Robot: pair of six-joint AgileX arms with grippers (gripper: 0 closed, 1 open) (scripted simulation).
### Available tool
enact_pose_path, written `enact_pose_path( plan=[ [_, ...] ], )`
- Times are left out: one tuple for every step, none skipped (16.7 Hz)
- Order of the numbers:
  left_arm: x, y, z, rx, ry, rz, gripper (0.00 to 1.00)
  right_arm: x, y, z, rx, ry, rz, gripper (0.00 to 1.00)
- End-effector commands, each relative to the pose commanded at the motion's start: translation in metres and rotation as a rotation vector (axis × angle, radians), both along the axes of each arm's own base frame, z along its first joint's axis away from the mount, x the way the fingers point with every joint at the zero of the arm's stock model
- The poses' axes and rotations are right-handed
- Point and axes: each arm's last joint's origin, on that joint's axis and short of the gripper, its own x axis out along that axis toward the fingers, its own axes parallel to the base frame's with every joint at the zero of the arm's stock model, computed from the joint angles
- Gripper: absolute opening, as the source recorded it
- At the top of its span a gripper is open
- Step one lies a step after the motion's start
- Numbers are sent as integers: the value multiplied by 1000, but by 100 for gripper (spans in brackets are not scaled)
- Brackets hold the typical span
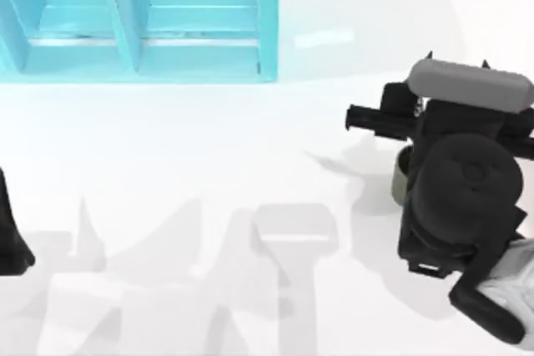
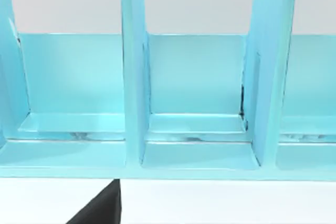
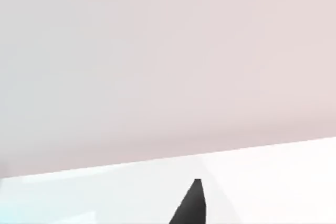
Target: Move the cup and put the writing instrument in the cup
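Note:
The olive-grey cup (image 1: pixel 402 175) stands on the white table right of centre. Just a sliver of its side shows, because my right arm covers the rest from above. My right gripper (image 1: pixel 457 102) sits over and slightly behind the cup, with the grey wrist camera on its far side. A black bar (image 1: pixel 375 118) juts from it toward the left. The right wrist view looks across the table's far edge at the wall, with a dark tip (image 3: pixel 190 205) low in it. The writing instrument is hidden. My left arm (image 1: pixel 10 235) is parked at the left edge.
A light-blue shelf rack (image 1: pixel 142 22) with upright dividers stands along the back left and faces the left wrist view (image 2: pixel 194 129). White tabletop (image 1: pixel 209 147) stretches between the two arms, crossed by the arms' grey shadows.

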Motion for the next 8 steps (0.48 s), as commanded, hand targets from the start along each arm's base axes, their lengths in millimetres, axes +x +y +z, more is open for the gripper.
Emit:
enact_pose_path(
  plan=[
    [0, 0, 0, 0, 0, 0, 100, 0, 0, 0, 0, 0, 0, 90],
    [0, 0, 0, 0, 0, 0, 100, 0, 0, 0, 0, 0, 0, 98],
    [0, 0, 0, 0, 0, 0, 100, 0, 0, 0, 0, 0, 0, 100],
    [0, 0, 0, 0, 0, 0, 100, 0, 0, 0, 0, 0, 0, 100],
    [0, 0, 0, 0, 0, 0, 100, 0, 0, 0, 0, 0, 0, 100],
    [0, 0, 0, 0, 0, 0, 100, 0, 0, 0, 0, 0, 0, 100],
    [0, 0, 0, 0, 0, 0, 100, 0, 0, 0, 0, 0, 0, 100],
    [0, 0, 0, 0, 0, 0, 100, 0, 0, 0, 0, 0, 0, 100]
  ],
)
